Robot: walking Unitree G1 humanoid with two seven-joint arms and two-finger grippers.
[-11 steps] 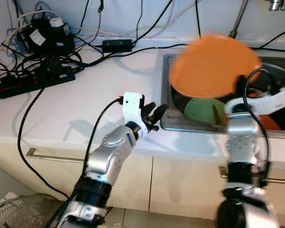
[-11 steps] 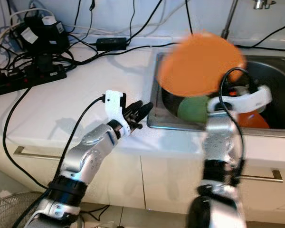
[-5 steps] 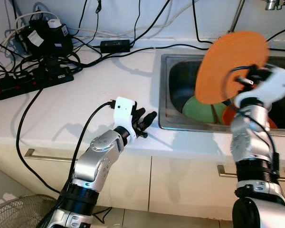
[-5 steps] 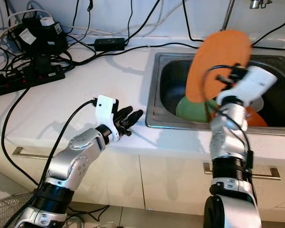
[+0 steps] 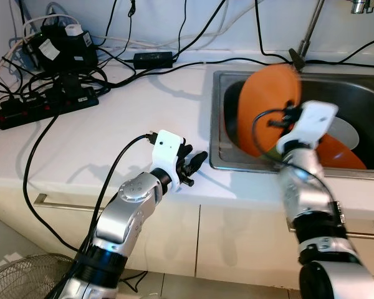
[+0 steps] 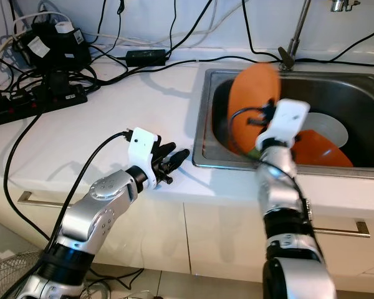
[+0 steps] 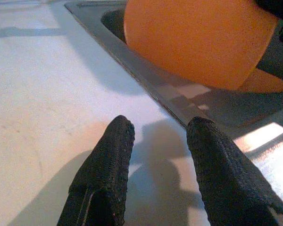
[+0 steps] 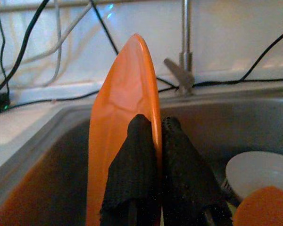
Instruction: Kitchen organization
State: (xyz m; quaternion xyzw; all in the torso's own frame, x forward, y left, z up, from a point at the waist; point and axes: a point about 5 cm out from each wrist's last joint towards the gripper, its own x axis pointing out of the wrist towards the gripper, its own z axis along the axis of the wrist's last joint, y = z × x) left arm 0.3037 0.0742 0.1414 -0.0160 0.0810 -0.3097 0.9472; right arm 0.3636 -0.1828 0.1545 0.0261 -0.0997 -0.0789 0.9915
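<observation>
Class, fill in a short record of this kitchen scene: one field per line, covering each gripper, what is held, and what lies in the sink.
right gripper: shut on the orange plate, held on edge over the sink
left gripper: open, over the white counter beside the sink
in sink: white plate, another orange piece
counter rear: power strip, cables

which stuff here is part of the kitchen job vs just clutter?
Job: orange plate pinched edge-on by right gripper; sink; second orange plate and white dish in it.

Clutter: power strip, adapter, cables, left gripper idle, open.
</observation>
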